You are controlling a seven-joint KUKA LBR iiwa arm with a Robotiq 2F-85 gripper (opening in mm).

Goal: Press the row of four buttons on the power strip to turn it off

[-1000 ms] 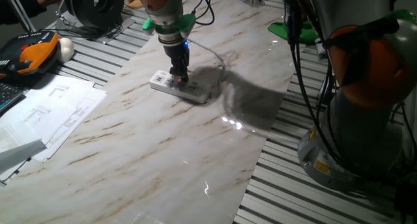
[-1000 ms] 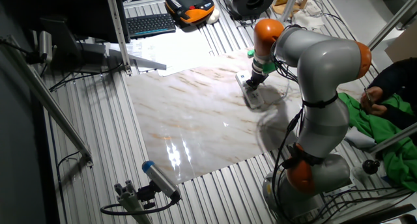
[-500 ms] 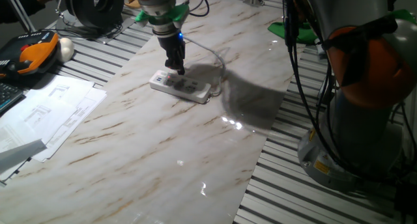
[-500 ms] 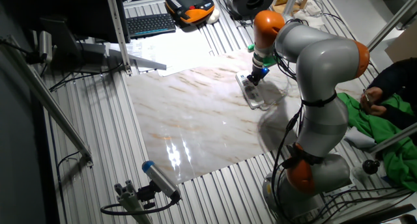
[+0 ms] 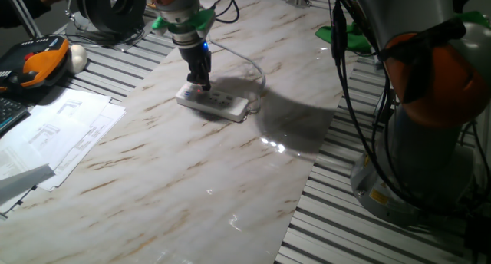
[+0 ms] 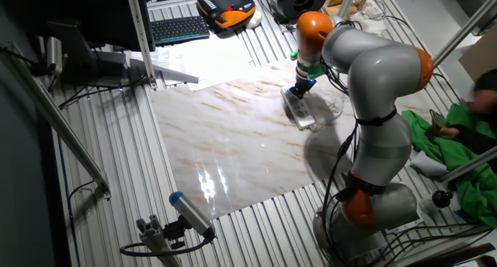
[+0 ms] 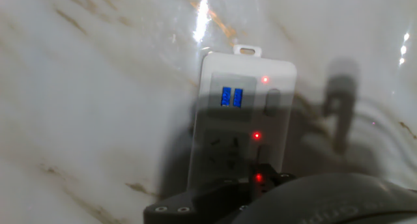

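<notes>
The white power strip lies flat on the marble table, with its grey cable curling off behind it. My gripper points straight down over the strip's left part, its tip at or just above the top face. The other fixed view shows the gripper above the far end of the power strip. In the hand view the power strip runs away from me. The buttons glow red in a row along its right edge. The lowest glow sits against the dark gripper body. No gap between the fingertips shows.
Papers and an orange-black pendant lie left of the marble table. A black spool stands at the back left. The arm's base and a green cloth are on the right. A keyboard sits beyond the table.
The gripper has moved along the strip toward its left end, away from the cable end. The strip itself has stayed put.
</notes>
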